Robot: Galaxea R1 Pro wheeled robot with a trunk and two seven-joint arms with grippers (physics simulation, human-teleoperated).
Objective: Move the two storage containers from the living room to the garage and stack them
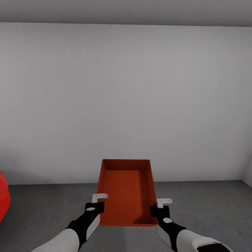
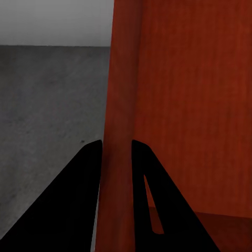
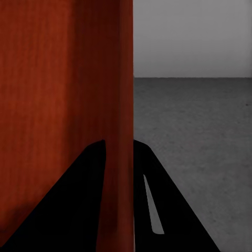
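Left claw point(image 1: 99, 200) and right claw point(image 1: 161, 204) each pinch a side wall of the storage container point(image 1: 126, 190) between them.

One red-orange storage container point(image 1: 126, 190), two tools — left tool point(image 1: 99, 200), right tool point(image 1: 160, 203), one red car point(image 1: 3, 199)

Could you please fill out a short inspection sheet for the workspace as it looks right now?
Surface: dark grey mottled concrete floor, bare ahead.
Job's things: one red-orange open rectangular storage container, empty, held up between both arms.
Clutter: nothing seen.
Grippers: left gripper shut on the container's left wall; right gripper shut on its right wall.
Cables: nothing seen.
Surroundings: plain white wall straight ahead; a red rounded shape at the left edge, too cropped to identify.
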